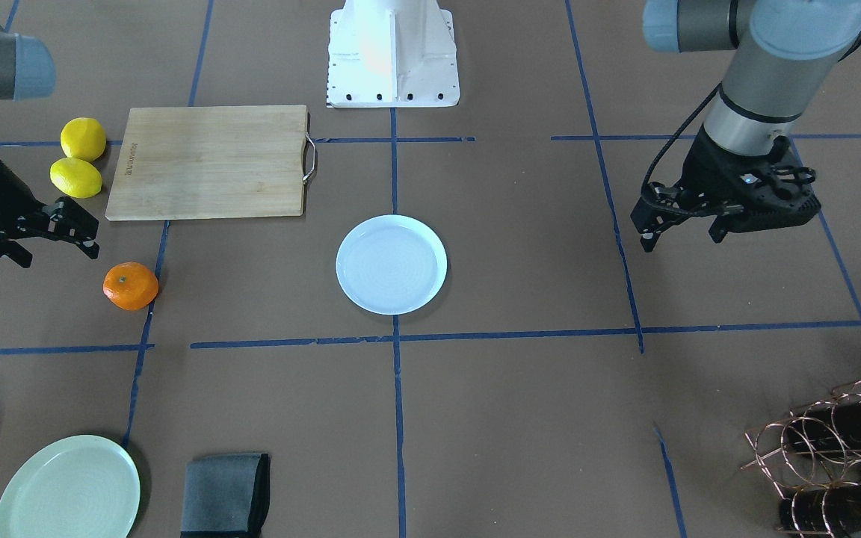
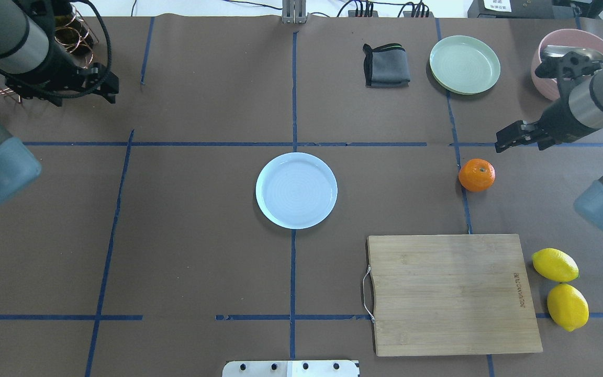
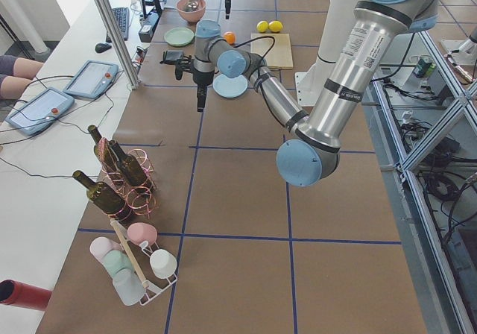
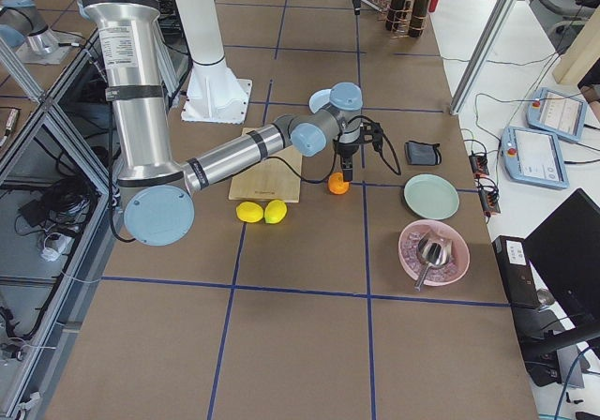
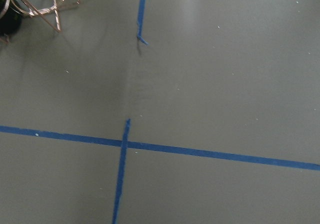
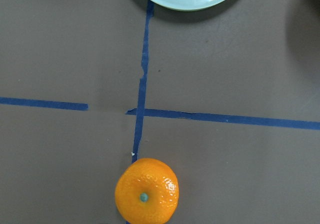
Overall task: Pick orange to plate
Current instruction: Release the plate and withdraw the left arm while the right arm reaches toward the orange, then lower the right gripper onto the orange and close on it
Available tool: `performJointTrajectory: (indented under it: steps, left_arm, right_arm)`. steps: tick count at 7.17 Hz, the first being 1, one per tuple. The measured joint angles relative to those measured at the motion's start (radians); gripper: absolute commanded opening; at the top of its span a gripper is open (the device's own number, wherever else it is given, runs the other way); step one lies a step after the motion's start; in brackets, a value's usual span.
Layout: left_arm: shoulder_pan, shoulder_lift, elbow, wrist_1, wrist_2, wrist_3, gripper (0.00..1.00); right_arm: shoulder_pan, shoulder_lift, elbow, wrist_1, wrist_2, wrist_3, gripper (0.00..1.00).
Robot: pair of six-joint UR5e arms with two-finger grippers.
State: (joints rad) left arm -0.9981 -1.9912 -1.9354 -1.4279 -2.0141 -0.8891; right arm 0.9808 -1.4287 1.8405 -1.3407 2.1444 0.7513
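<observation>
One orange (image 2: 476, 175), one bluish-white plate (image 2: 296, 190)

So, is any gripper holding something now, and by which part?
Nothing is held. Both the left gripper and the right gripper are open and empty; the orange lies on the table.

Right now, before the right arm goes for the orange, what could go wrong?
1. The orange lies loose on the flat table near the open right pincer; an off-centre touch could roll it away.
2. The plate is shallow with a low rim; dropped from height, the fruit may roll off.
3. The pale green plate sits on the orange's side of the table and could be mistaken for the target.
</observation>
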Motion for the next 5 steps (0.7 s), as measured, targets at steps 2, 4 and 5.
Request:
performJointTrajectory:
  steps: [2, 4, 5]
  left_arm:
    - [-0.03, 0.018, -0.005, 0.007, 0.0, 0.052, 1.0]
    - [-0.034, 0.02, -0.005, 0.007, 0.0, 0.058, 1.0]
    - [-0.034, 0.02, -0.005, 0.007, 0.0, 0.059, 1.0]
  right_arm:
    - [-0.051, 0.044, -0.062, 0.005, -0.047, 0.007, 1.0]
    - [-0.099, 0.066, -0.102, 0.006, -0.079, 0.009, 1.0]
    - [-0.121, 0.078, -0.124, 0.006, -0.095, 0.009, 1.0]
